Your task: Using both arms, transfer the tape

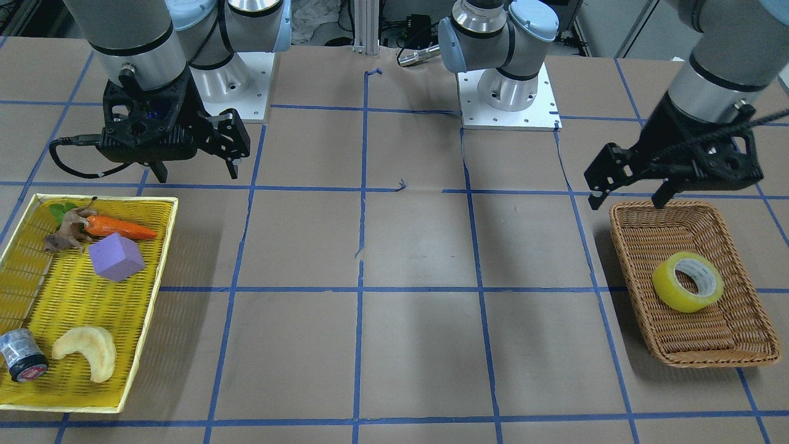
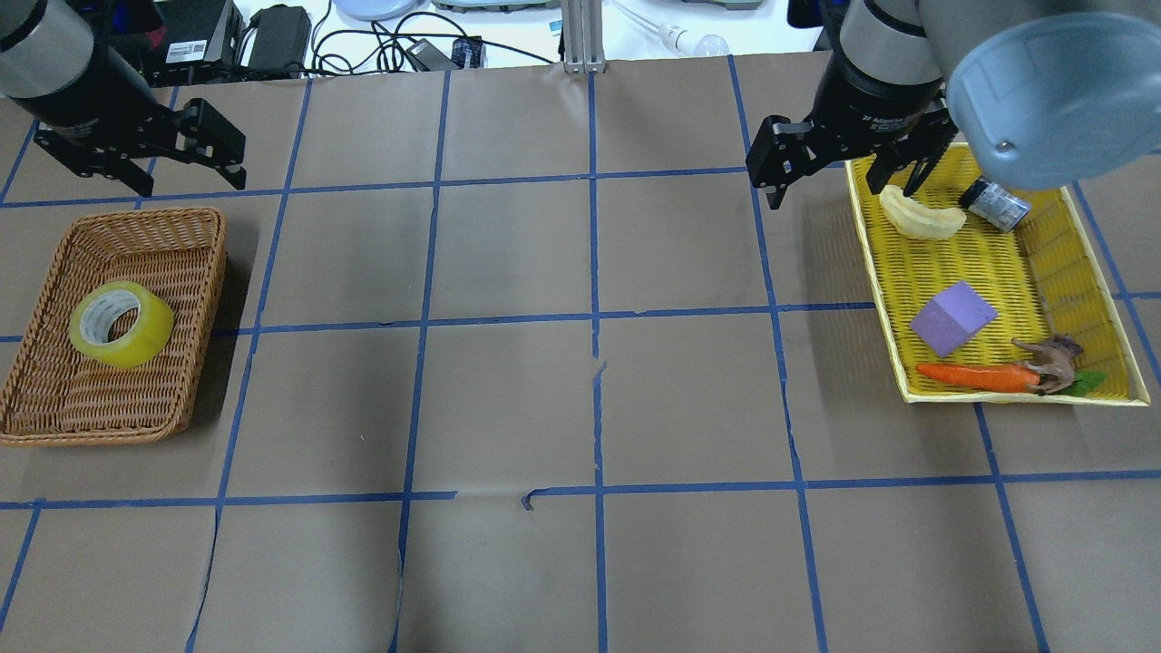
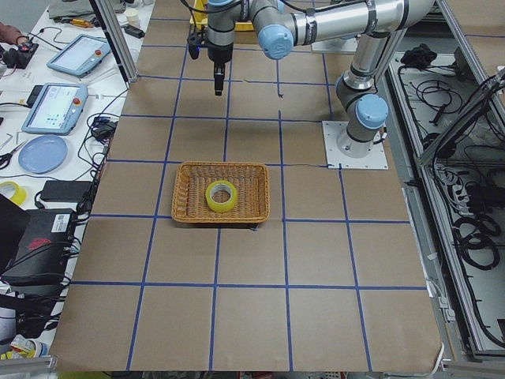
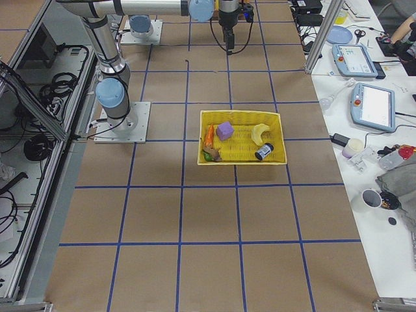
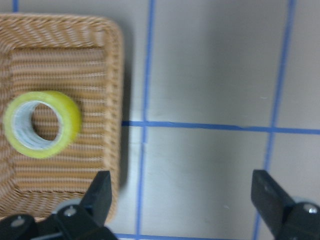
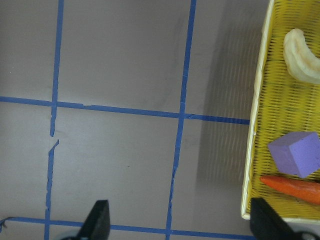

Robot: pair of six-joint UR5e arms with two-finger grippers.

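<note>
The yellow tape roll (image 2: 121, 323) lies flat in a brown wicker basket (image 2: 195, 238) on the robot's left side; it also shows in the front view (image 1: 688, 281), the left side view (image 3: 222, 196) and the left wrist view (image 5: 41, 124). My left gripper (image 2: 190, 172) is open and empty, raised beyond the basket's far edge; it shows in the front view (image 1: 627, 200) too. My right gripper (image 2: 830, 189) is open and empty, raised over the inner far corner of the yellow tray (image 2: 871, 238); it shows in the front view (image 1: 196, 172) too.
The yellow tray holds a purple block (image 2: 952, 318), a carrot (image 2: 975, 375), a small animal figure (image 2: 1049, 361), a pale crescent piece (image 2: 921, 218) and a small grey cylinder (image 2: 995, 205). Brown paper with a blue tape grid (image 2: 594, 317) covers the table. Cables and devices lie beyond the far edge.
</note>
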